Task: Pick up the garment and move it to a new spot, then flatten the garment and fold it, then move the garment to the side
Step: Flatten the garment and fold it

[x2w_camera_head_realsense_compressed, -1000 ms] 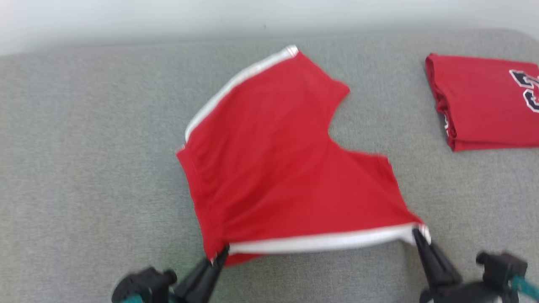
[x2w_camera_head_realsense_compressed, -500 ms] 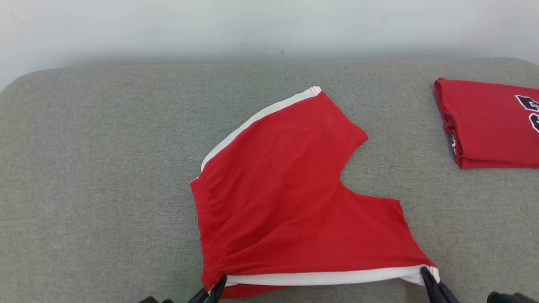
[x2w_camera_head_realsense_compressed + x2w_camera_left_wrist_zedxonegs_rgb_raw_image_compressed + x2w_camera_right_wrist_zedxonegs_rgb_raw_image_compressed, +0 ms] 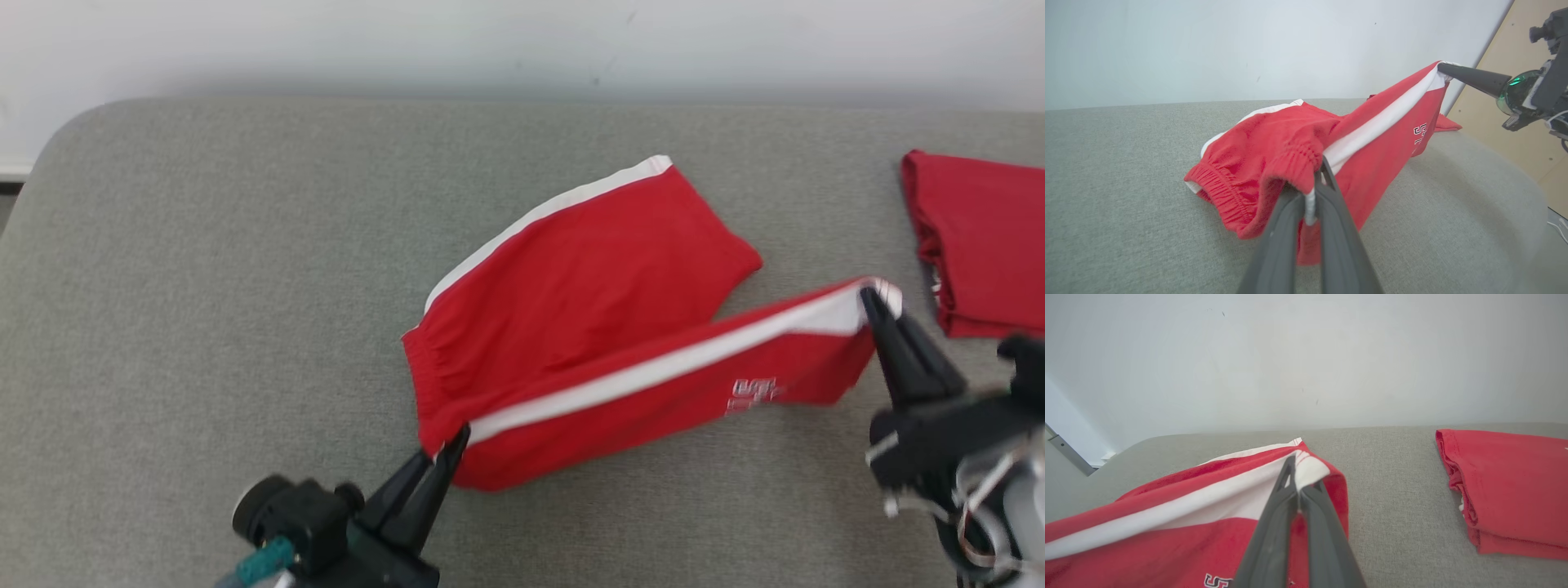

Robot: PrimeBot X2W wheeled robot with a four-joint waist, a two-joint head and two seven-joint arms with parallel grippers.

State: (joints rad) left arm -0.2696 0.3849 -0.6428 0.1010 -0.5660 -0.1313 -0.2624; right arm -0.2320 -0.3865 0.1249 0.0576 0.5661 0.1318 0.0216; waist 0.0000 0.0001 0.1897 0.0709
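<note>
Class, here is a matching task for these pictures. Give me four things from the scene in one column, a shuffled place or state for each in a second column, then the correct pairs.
Column one
1. left pincer
2. right pincer
3. red shorts
4. folded red garment

Column two
A. lies untouched at the right
B. shut on the elastic waistband end of the white stripe
C. shut on the leg-hem end of the white stripe, raised
D. one leg flat on the grey padded surface, the other lifted

Pairs: 1-B, 2-C, 3-D, 4-A
</note>
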